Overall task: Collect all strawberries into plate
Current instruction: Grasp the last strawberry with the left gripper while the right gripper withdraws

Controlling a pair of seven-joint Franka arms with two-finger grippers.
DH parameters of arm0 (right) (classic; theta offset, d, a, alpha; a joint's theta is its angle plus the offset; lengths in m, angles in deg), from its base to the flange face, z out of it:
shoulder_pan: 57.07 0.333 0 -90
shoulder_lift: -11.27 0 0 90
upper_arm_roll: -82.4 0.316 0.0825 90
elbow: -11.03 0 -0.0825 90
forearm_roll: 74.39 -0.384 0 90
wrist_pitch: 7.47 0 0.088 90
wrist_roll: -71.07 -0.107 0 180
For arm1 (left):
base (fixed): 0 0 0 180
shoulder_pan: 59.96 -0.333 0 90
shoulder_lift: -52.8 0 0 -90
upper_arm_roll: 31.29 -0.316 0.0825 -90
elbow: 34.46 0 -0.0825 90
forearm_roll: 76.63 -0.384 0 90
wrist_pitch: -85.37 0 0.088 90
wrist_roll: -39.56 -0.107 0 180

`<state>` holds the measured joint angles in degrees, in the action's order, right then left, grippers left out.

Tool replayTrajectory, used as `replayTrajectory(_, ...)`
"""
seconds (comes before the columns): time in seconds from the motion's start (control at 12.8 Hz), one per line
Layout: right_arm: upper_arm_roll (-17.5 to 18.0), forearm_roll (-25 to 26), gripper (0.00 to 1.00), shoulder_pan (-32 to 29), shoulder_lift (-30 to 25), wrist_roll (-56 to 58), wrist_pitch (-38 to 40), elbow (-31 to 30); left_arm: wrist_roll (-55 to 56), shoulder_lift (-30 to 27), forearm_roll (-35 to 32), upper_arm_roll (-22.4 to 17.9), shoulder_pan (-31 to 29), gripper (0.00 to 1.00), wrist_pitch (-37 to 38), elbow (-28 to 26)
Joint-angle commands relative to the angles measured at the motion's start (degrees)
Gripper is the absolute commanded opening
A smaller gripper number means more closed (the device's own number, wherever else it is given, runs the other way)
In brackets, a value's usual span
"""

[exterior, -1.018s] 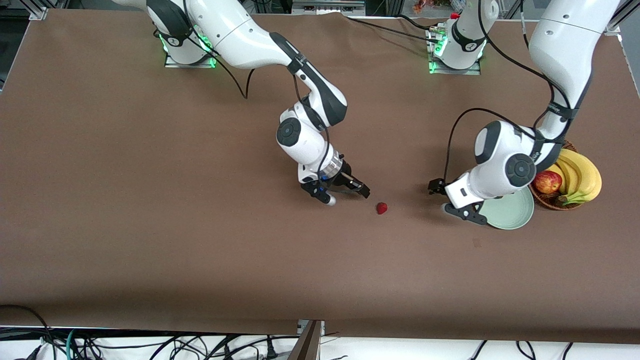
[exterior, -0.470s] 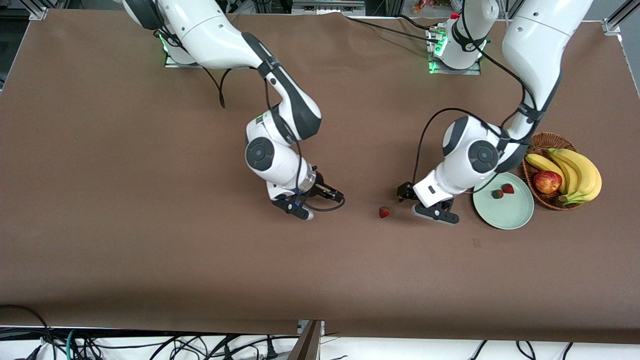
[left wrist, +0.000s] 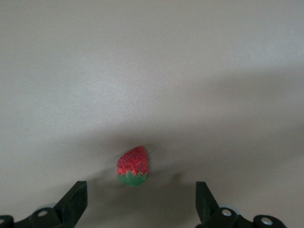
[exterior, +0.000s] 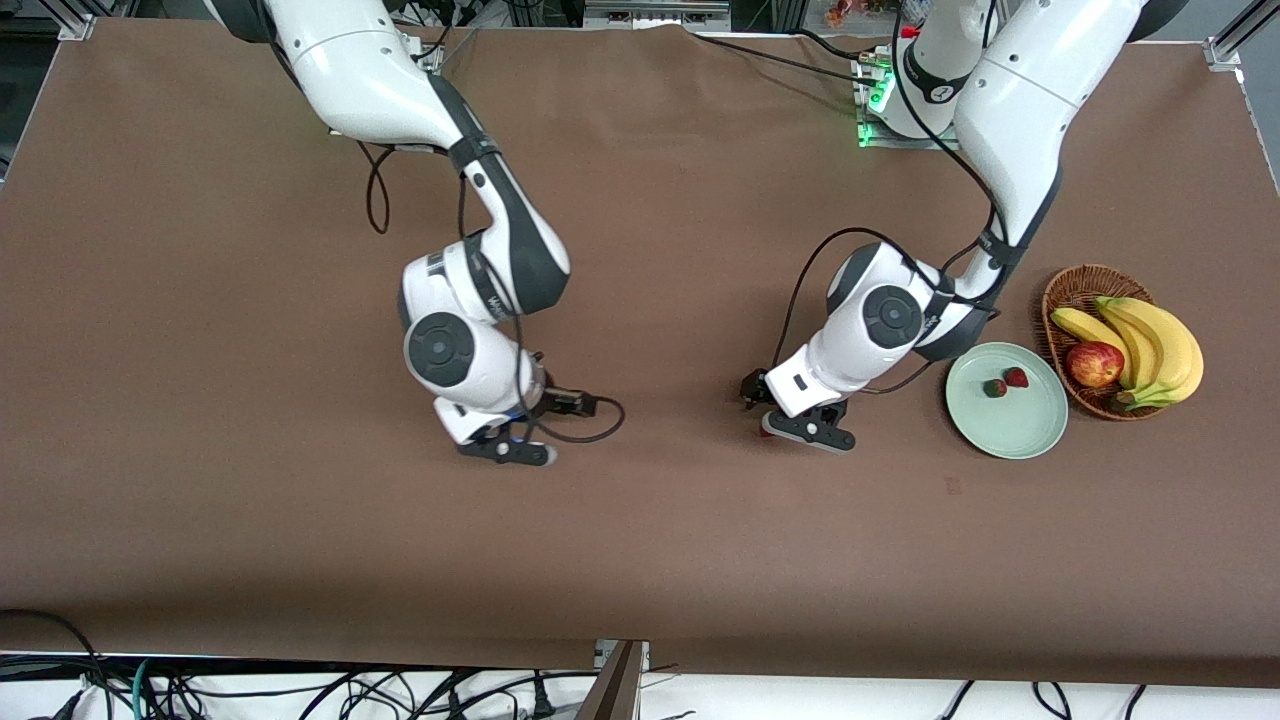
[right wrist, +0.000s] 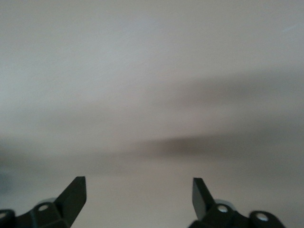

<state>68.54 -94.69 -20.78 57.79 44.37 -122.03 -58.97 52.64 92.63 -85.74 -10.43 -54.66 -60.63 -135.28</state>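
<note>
The left end effector [left wrist: 137, 209], fingers apart, hangs over a loose strawberry [left wrist: 133, 165] on the bench [exterior: 200, 500], two strawberries [exterior: 1005, 382] lie on the plate [exterior: 1010, 435], and the right end effector [right wrist: 137, 204] is spread over bare bench.

Table [exterior: 200, 500]: covered in matt brown cloth, faintly creased. Arm shells: glossy white plastic with black joints. Left gripper [left wrist: 140, 202] and right gripper [right wrist: 138, 197]: fingers of matt black plastic. Strawberry [left wrist: 133, 165]: pitted red skin, slight sheen. Plate [exterior: 1010, 430]: smooth, pale green, satin finish. Basket [exterior: 1075, 285]: rough woven brown wicker.
</note>
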Motion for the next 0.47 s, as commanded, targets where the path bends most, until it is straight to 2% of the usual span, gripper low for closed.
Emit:
replayTrajectory(0.0, -3.4, 1.1, 1.0, 0.3, -6.6, 4.5, 6.2, -3.8, 3.4, 2.8, -6.2, -0.5, 0.9, 1.0, -1.4, 2.3)
replayTrajectory(0.23, -7.1, 1.2, 1.0, 0.4, -14.5, 11.8, 12.7, -6.6, 4.0, 3.4, -8.6, -0.5, 0.8, 0.99, -1.5, 2.3)
replayTrajectory(0.39, -9.7, 2.8, 1.0, 0.4, -22.1, 16.5, 16.4, -11.9, 3.9, 3.7, -8.7, -0.6, 0.9, 0.86, -2.3, 2.3)
